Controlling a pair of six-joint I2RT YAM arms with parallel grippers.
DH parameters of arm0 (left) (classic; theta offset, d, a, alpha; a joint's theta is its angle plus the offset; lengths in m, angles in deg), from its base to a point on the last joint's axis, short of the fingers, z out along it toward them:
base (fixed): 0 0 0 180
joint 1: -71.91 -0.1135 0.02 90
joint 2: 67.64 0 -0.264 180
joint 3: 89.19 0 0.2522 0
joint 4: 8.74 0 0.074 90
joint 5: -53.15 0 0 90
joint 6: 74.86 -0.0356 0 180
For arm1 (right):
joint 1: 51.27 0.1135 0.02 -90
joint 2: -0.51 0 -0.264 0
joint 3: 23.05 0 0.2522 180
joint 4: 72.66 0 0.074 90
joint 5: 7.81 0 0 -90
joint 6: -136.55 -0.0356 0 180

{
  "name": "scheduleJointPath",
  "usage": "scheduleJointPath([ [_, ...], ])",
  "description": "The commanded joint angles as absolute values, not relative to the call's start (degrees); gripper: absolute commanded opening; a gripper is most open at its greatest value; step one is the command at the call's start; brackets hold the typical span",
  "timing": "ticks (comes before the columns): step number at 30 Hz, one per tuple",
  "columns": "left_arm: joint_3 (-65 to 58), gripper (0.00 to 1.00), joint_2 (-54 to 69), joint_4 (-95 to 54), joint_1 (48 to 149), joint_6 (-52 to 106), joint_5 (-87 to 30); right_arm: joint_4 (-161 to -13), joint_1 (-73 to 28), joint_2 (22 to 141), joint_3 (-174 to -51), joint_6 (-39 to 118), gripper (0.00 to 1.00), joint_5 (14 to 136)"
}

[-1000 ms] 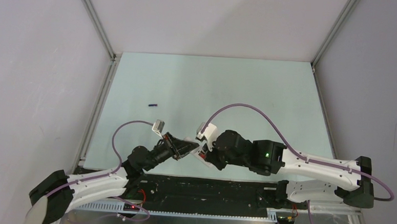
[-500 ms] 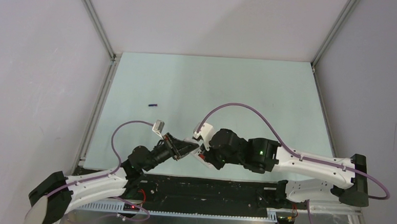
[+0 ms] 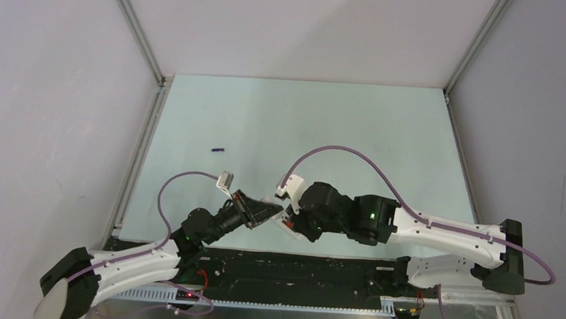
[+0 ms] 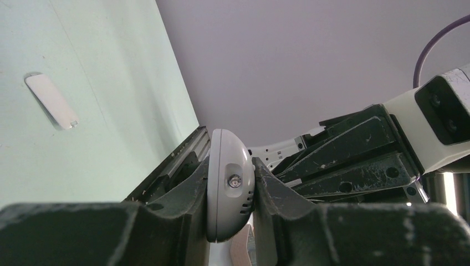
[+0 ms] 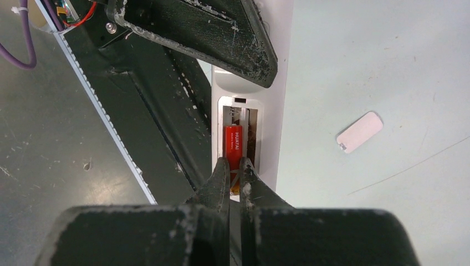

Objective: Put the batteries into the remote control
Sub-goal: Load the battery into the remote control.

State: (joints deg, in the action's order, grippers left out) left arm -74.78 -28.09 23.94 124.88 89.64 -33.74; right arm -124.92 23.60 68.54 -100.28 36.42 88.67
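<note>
My left gripper (image 4: 231, 166) is shut on the white remote control (image 4: 230, 191) and holds it on edge above the table's near edge. In the right wrist view the remote control (image 5: 277, 105) shows its open battery bay, with the red-orange battery (image 5: 233, 145) lying in one slot. The shut tips of my right gripper (image 5: 234, 164) rest at that battery's near end. The dark blue battery (image 3: 218, 150) lies alone on the table, far to the left of both grippers (image 3: 273, 214).
The small white cover plate (image 5: 359, 132) lies flat on the pale green table (image 3: 354, 134) beside the remote. A black rail (image 3: 296, 270) with wiring runs along the near edge by the arm bases. Grey walls enclose the table.
The right arm shifted slightly left toward the remote, then stayed still. The left arm and the remote have hardly moved.
</note>
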Motion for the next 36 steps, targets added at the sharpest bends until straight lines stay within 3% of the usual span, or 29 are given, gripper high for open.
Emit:
scheduleJointPath([
  [1, -75.87, 0.0, -29.13, 24.89, 124.76, 87.98, -34.31, -125.74, 22.94, 69.57, -102.47, 35.79, 0.0, 87.25],
  [23, -73.52, 0.0, -30.03, 23.64, 124.74, 87.01, -32.79, -120.18, 20.82, 73.02, -102.71, 35.8, 0.01, 85.5],
  [36, -72.79, 0.0, -30.65, 23.64, 124.73, 86.27, -31.29, -119.76, 20.38, 73.35, -102.67, 36.35, 0.28, 84.92],
])
